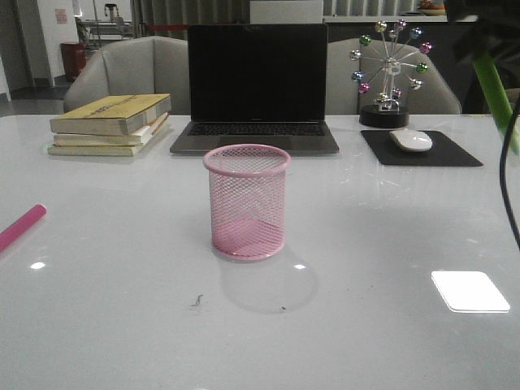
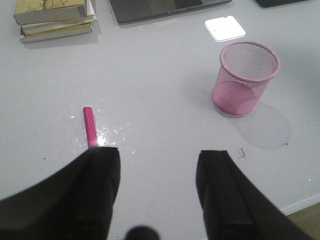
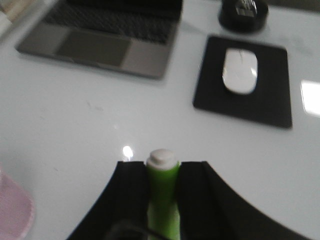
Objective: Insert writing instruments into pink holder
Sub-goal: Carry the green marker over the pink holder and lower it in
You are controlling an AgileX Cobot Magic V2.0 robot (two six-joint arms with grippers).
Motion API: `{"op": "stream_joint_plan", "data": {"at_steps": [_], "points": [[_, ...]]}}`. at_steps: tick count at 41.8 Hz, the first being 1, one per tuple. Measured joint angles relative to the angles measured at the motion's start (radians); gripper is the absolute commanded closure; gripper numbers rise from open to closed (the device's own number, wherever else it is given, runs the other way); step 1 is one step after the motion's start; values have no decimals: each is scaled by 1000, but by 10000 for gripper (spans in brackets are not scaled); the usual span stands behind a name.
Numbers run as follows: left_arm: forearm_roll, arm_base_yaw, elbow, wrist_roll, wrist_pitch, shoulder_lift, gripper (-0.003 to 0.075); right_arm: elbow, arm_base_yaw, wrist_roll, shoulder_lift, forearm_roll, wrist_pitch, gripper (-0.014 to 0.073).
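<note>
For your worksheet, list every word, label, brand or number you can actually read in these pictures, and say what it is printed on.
None can be read.
Top book of the stack: dark cover markings, too blurred.
Red-and-white wall sign far back: too small.
Laptop, green marker, pink holder: no visible text.

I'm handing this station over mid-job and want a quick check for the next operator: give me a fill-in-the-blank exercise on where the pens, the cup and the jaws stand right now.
1. The right gripper has its jaws shut on the ____ marker.
2. The pink holder stands upright and holds ____ markers.
3. The magenta-pink marker lies on the ____, near the left gripper.
4. The left gripper's jaws are ____ and hold nothing.

Missing words: lime green; no; table; open
</note>
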Motion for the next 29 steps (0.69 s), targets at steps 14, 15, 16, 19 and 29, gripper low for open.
{"op": "stream_joint_plan", "data": {"at_steps": [14, 15, 16, 19, 29], "points": [[0, 0, 0, 0, 0, 0, 318, 113, 332, 0, -28, -34, -489, 391], [0, 0, 0, 0, 0, 0, 318, 113, 347, 0, -12, -41, -533, 391], [0, 0, 0, 0, 0, 0, 318, 113, 362, 0, 2, -41, -566, 391], [0, 0, 0, 0, 0, 0, 318, 113, 390, 0, 56, -41, -678, 391], [0, 0, 0, 0, 0, 0, 318, 113, 405, 0, 295, -51, -1015, 391]]}}
